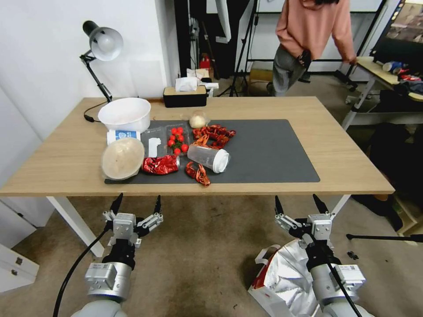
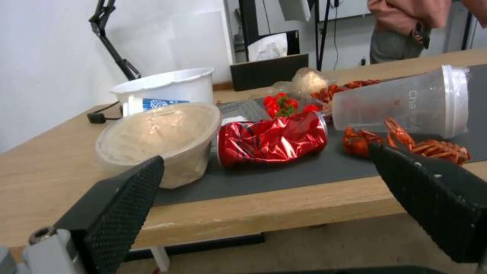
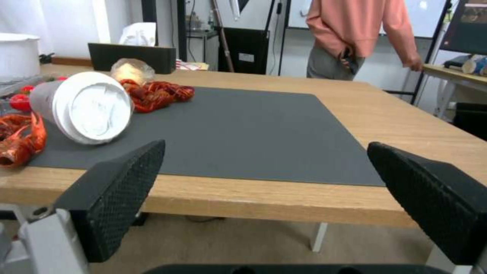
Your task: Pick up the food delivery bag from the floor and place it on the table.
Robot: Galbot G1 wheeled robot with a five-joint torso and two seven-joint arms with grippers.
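On floor (image 1: 207,246), at right side below robot: food delivery bag (image 1: 282,277), mouth open, silver foil lining showing (partly hidden behind right arm). Right gripper (image 1: 299,203) hangs above bag, just before table (image 1: 343,149) front edge, fingers spread wide, holding nothing. Left gripper (image 1: 136,201) at same height on left, fingers also wide apart, empty. On table, dark grey mat (image 1: 273,149); its left half holds white bowl (image 1: 124,113), lying plastic cup (image 1: 208,157), crushed red can (image 1: 160,165), crayfish (image 1: 215,134), tomatoes (image 1: 177,140). Right half of mat bare.
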